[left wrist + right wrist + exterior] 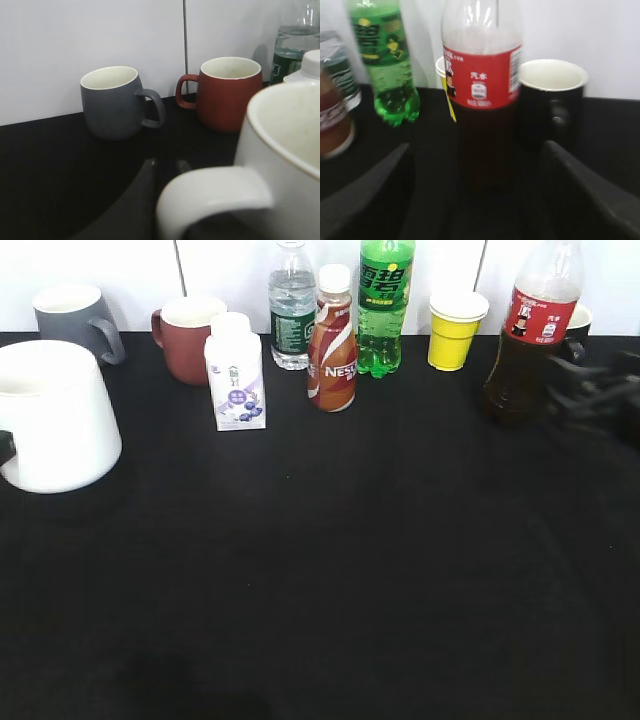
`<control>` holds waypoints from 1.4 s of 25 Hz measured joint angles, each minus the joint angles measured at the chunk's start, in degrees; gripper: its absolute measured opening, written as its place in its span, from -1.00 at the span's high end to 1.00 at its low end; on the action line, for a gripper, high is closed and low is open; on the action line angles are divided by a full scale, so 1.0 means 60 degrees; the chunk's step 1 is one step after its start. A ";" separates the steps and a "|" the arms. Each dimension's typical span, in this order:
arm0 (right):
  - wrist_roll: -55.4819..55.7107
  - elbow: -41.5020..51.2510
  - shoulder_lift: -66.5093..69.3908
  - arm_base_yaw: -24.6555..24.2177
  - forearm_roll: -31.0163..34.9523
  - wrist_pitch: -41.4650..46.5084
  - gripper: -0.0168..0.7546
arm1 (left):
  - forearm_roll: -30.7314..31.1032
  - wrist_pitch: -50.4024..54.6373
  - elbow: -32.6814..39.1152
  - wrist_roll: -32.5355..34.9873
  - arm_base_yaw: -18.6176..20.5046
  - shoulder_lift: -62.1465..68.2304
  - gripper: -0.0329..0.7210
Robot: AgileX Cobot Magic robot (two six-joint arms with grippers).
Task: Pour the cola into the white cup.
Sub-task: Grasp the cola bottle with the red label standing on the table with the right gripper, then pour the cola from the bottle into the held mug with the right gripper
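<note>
A: Black cloth covers the table. From outside, where do the task's things stand?

B: The white cup sits at the far left edge; the cola stands upright at back right, the right gripper blurred beside it. "Nes…" shows on the brown bottle.

A: The left wrist camera?

B: The white cup fills the corner, its handle over a dark finger of the left gripper; it grips the handle.

A: And the right?

B: The right gripper is spread wide, fingers either side of the cola, likely lined up to grasp. Its red label's small print is unreadable.
</note>
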 joint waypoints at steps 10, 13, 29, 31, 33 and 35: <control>0.0076 -0.2987 0.4094 0.0011 0.0261 -0.1557 -0.79 | 0.0163 0.0000 0.0007 -0.0028 0.0000 0.0000 0.75; 0.0076 -0.3754 0.4615 0.0011 0.0293 -0.1553 -0.77 | 0.0163 0.0000 0.0007 -0.0036 0.0000 0.0000 0.75; -0.0255 -0.3644 0.4289 0.0011 -0.0606 -0.1751 -0.06 | 0.0799 -0.0029 0.0007 -0.0194 0.0000 0.0000 0.75; -0.0255 -0.3039 0.3229 0.0011 -0.1103 -0.1760 -0.06 | 0.1250 -0.0110 0.0007 -0.0785 0.0000 0.0000 0.75; -0.0255 -0.2629 0.2289 0.0171 -0.1842 -0.1760 -0.06 | 0.2022 -0.0321 0.0007 -0.1345 0.0000 0.0000 0.75; -0.0255 -0.2595 0.1577 0.0911 -0.1971 -0.1626 -0.06 | 0.2695 -0.0494 0.0007 -0.1787 0.0000 -0.0011 0.75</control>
